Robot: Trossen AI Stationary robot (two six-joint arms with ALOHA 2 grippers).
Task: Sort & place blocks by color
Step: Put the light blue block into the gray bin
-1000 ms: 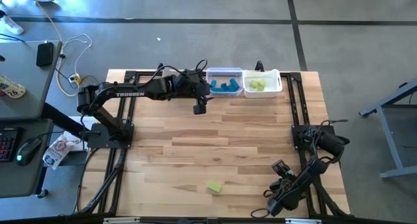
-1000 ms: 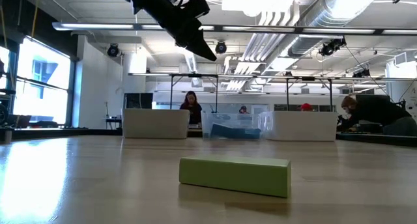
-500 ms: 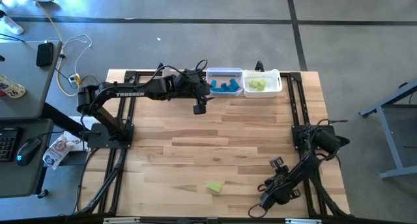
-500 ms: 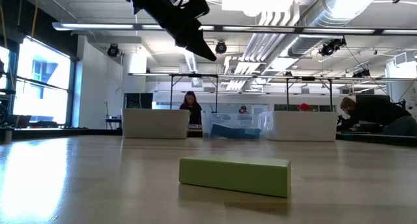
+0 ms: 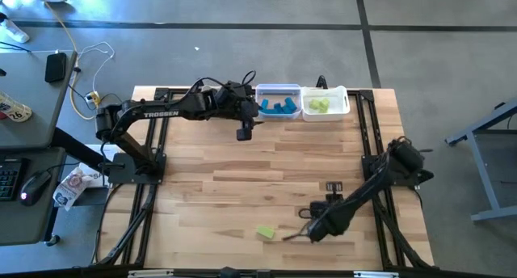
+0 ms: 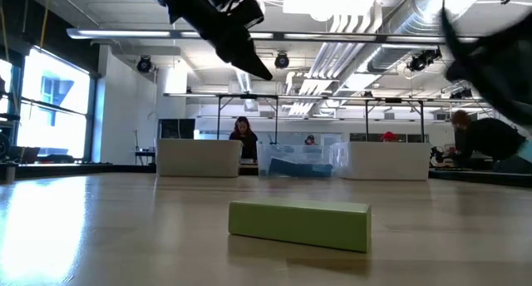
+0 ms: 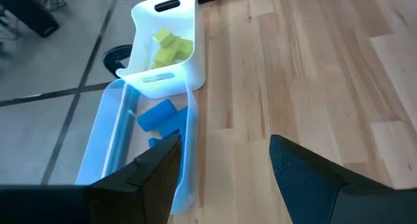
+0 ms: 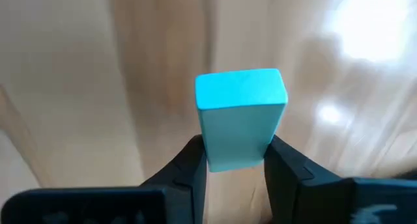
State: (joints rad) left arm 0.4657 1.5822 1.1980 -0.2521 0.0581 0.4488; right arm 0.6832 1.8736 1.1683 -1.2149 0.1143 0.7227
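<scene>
**One green block on the desk, a teal block in our right gripper**

Wood planks cover the desk (image 5: 242, 181), and behind it an open workshop shows, with people seated at benches far back.

Our right gripper (image 8: 236, 160) reaches low over the front half of the desk, right of centre, fingers pinching a pale teal block (image 8: 240, 116) that stands up between them. From above, that gripper (image 5: 300, 232) sits well to the right of a yellow-green block (image 5: 266, 231) lying flat near the front edge; from table height this block (image 6: 300, 223) is a low bar.

Our left gripper (image 5: 245, 132) hangs over the back edge beside the bins, fingers (image 7: 140, 178) spread with nothing between them. At the back edge, one bin (image 7: 190, 15) holds yellow-green blocks (image 7: 171, 47), and the bin touching it (image 7: 111, 146) holds blue blocks (image 7: 158, 114). A third bin (image 6: 199, 158) shows only from table height.
</scene>
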